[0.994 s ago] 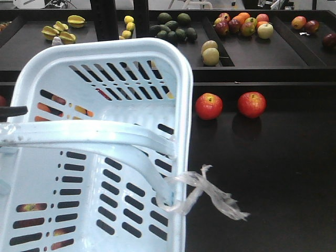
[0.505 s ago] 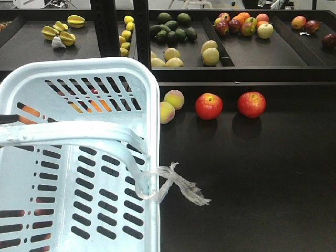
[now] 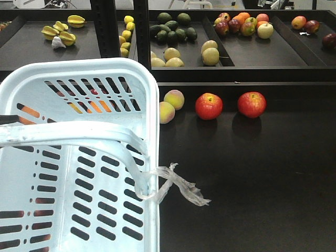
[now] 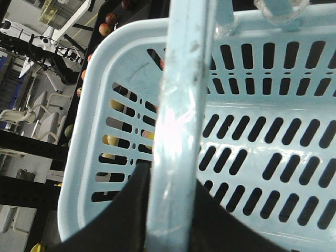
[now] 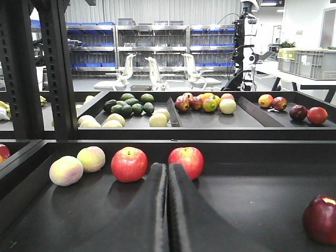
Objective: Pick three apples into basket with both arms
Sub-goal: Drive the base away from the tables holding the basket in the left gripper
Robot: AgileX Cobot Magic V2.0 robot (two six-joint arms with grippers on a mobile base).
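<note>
My left gripper (image 4: pixel 170 181) is clamped on the basket's band handle (image 4: pixel 181 94), one black finger on each side of the pale strip, so the basket (image 3: pixel 79 65) hangs from my left arm. In the front view it fills the left half, its slotted walls open to the camera and nothing lying inside it. I cannot tell whether its bottom touches the dark shelf (image 3: pixel 262 184). A wisp of clear film (image 3: pixel 181 186) trails from the handle's end over the right rim.

My right gripper (image 5: pixel 167 168) is closed, finger against finger, with nothing between them. It sits low over the shelf and points at the gap between two red apples, the left apple (image 3: pixel 209 106) and the right apple (image 3: pixel 251 104), which stand side by side near the shelf's back edge. Two pale peaches (image 3: pixel 170 106) touch each other just left of them, beside the basket's far corner. A third apple (image 5: pixel 320 219), darker red, lies well to the right, at the edge of my right wrist view
</note>
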